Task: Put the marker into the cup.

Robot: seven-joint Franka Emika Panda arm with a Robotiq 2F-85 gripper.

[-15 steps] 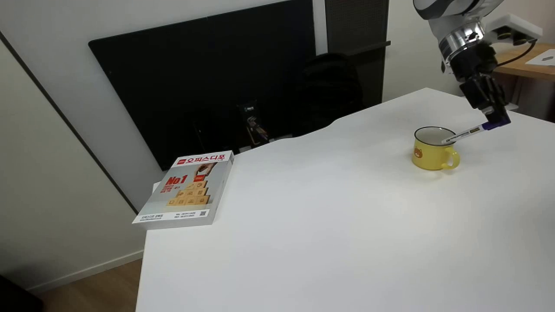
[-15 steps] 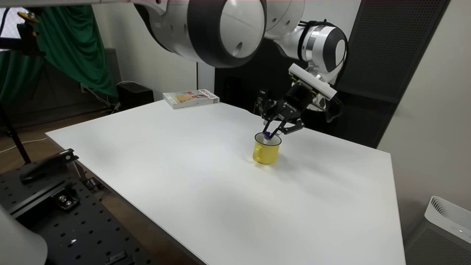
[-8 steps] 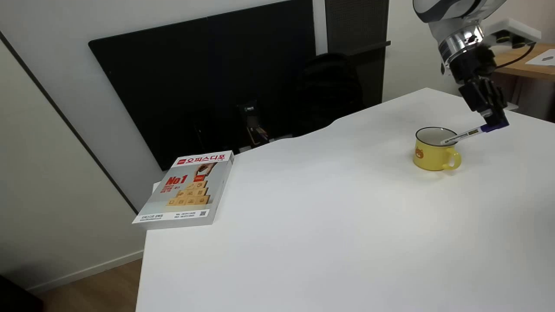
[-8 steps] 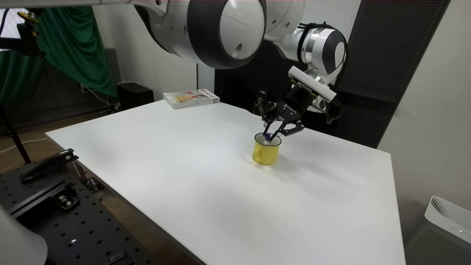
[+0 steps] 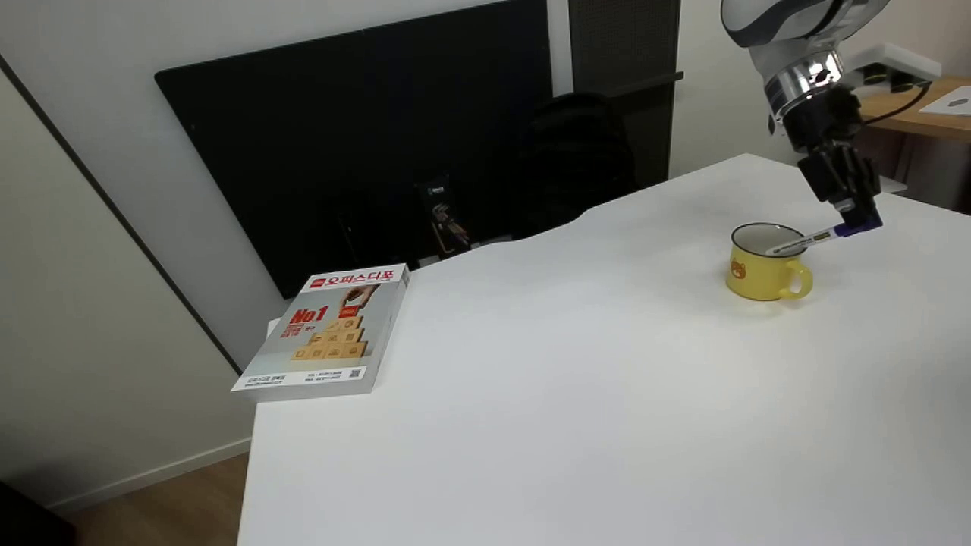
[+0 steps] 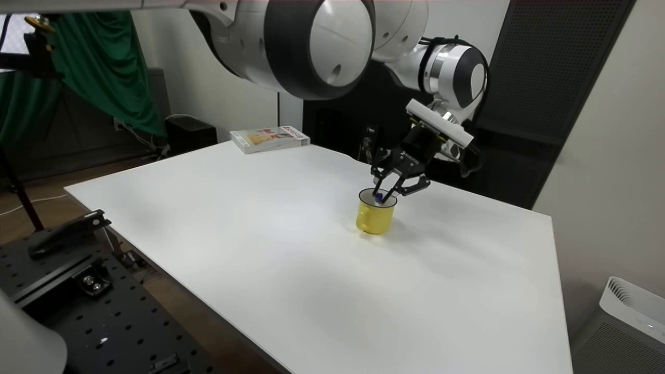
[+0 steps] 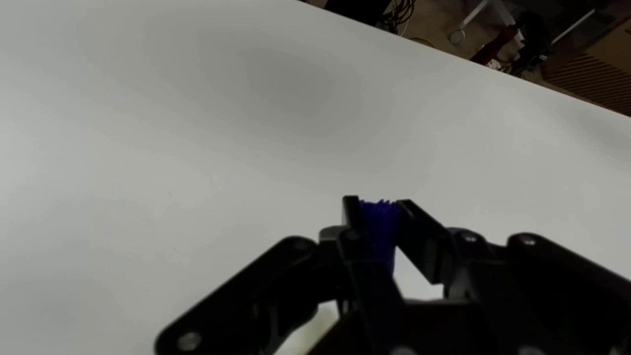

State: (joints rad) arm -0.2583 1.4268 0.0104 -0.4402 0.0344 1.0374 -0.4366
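Observation:
The yellow cup (image 5: 761, 279) stands upright on the white table, its handle turned toward the gripper side in an exterior view. My gripper (image 5: 857, 221) is shut on the blue cap end of the marker (image 5: 810, 240), beside and above the cup. The marker slopes down, its white barrel crossing the rim near the handle and its far end seen within the cup's mouth. In another exterior view, the blue end of the marker (image 6: 378, 197) shows between the fingertips right at the mouth of the cup (image 6: 374, 221). In the wrist view, the gripper (image 7: 378, 203) pinches the blue cap; the barrel is hidden.
A thick book (image 5: 326, 334) lies at the table's far corner from the gripper. The table's edge (image 7: 463, 59) crosses the wrist view's upper right. A white slatted box (image 6: 623, 322) stands on the floor beside the table, and a black perforated plate (image 6: 124, 317) adjoins its near side.
The gripper has come down a little with the marker, sinking closer to the cup's rim. The cup has shifted slightly toward the gripper side. The grip on the marker is unchanged.

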